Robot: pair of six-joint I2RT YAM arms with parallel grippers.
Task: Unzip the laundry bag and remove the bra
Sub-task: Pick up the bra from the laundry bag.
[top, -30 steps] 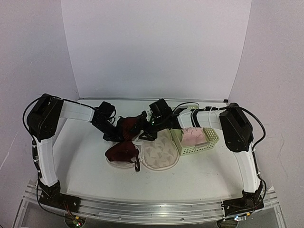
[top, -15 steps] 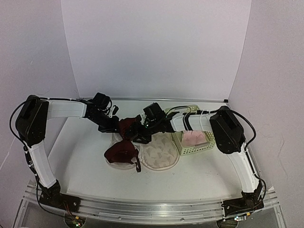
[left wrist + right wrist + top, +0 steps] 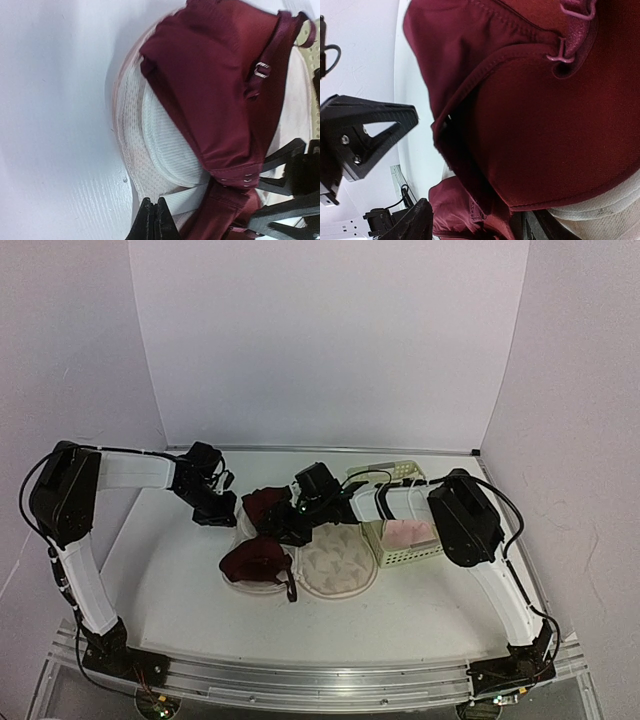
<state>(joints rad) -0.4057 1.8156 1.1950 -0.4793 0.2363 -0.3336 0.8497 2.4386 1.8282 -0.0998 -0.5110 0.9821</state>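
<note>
Laundry bag (image 3: 340,565) position: flat on the table (image 3: 180,585), near the centre, unzipped, with its two oval halves spread side by side. The right half shows a leaf-printed face. The left half is mostly covered by the bra (image 3: 255,558).

Bra position: still on the bag. One dark maroon cup rests in the left half. The other cup is bunched at the far edge of the bag, between the two grippers. In the left wrist view, the bra (image 3: 215,90) overlaps the pale ribbed and mesh lining of the bag (image 3: 150,145), and a strap with a metal slider runs along its far side.

Left gripper (image 3: 215,512) state: closed. In its wrist view, the fingertips (image 3: 152,220) meet at the white rim band of the bag. Whether they pinch that band cannot be determined.

Right gripper (image 3: 283,528) state: jaws parted. It reaches in from the right and is at the raised cup. In its wrist view, the gripper (image 3: 472,227) straddles a fold of the bra (image 3: 545,125). Pad contact with the fabric cannot be confirmed.

A pale green mesh basket (image 3: 405,540) stands just right of the bag and holds a pink item.
</note>
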